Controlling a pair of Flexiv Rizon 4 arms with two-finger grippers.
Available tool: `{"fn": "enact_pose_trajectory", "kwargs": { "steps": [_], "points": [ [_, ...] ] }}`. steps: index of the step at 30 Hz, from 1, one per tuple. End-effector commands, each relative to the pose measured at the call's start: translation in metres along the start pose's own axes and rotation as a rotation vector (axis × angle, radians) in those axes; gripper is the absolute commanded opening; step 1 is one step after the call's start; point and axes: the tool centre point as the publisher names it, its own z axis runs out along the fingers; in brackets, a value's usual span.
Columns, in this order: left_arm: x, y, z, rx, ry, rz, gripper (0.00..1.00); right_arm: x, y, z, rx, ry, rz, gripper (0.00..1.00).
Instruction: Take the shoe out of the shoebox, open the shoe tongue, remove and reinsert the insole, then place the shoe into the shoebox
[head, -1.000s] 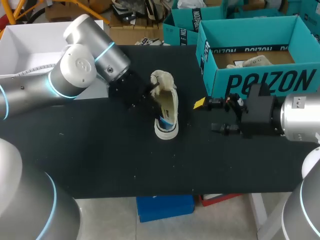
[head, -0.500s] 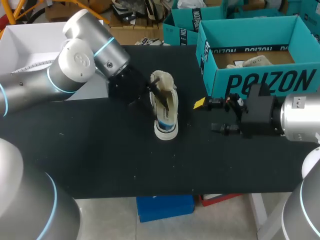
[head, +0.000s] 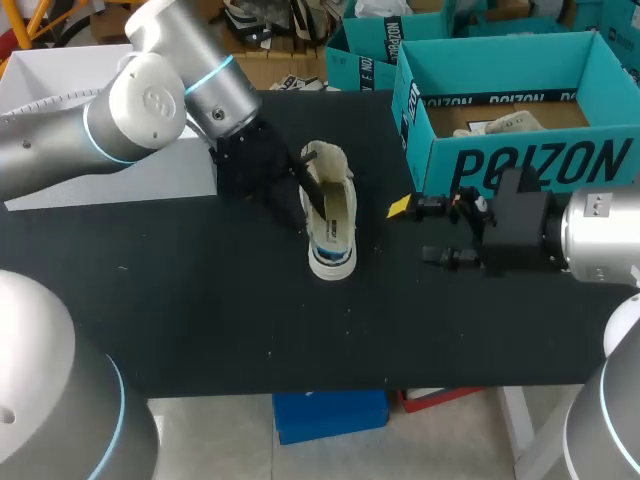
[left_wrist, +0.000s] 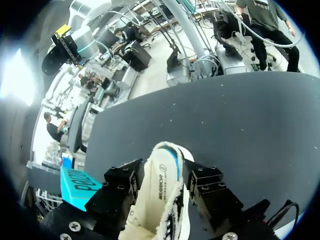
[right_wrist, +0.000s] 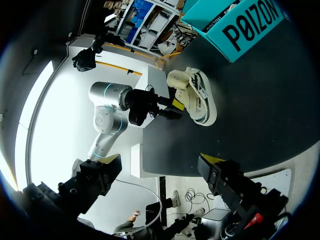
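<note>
A cream shoe with a fleece collar stands upright on the black table, heel toward the front edge. Its printed insole lies inside. My left gripper comes in from the left and is over the tongue end. In the left wrist view the shoe shows between the two black fingers. My right gripper hangs open to the right of the shoe, apart from it, with nothing between its fingers. The teal shoebox stands open at the back right.
Another cream shoe lies inside the shoebox. A second teal box stands behind it. A white box sits at the back left, beneath my left arm. Bare table lies in front of the shoe.
My left gripper let go of the insole, opened, and now is over the tongue end. The left arm swung further back. The shoe stayed upright in place. The right arm kept still.
</note>
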Motion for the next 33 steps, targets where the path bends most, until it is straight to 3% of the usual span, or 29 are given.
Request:
{"fn": "enact_pose_trajectory", "kwargs": {
  "steps": [1,14,24,33],
  "points": [
    [0.000,-0.002,0.003,-0.025,0.056,-0.004,0.00,0.001,0.000,0.001,-0.001,-0.001,0.000,1.00],
    [0.010,0.002,0.033,-0.080,0.172,-0.026,0.00,0.001,0.000,0.001,-0.001,-0.001,0.000,1.00],
    [0.003,0.007,0.041,-0.064,0.177,-0.016,0.00,0.001,0.000,0.001,-0.001,-0.001,0.000,1.00],
    [0.014,0.008,0.058,-0.041,0.205,-0.034,0.00,0.001,0.000,0.001,-0.001,-0.001,0.000,1.00]
  ]
}}
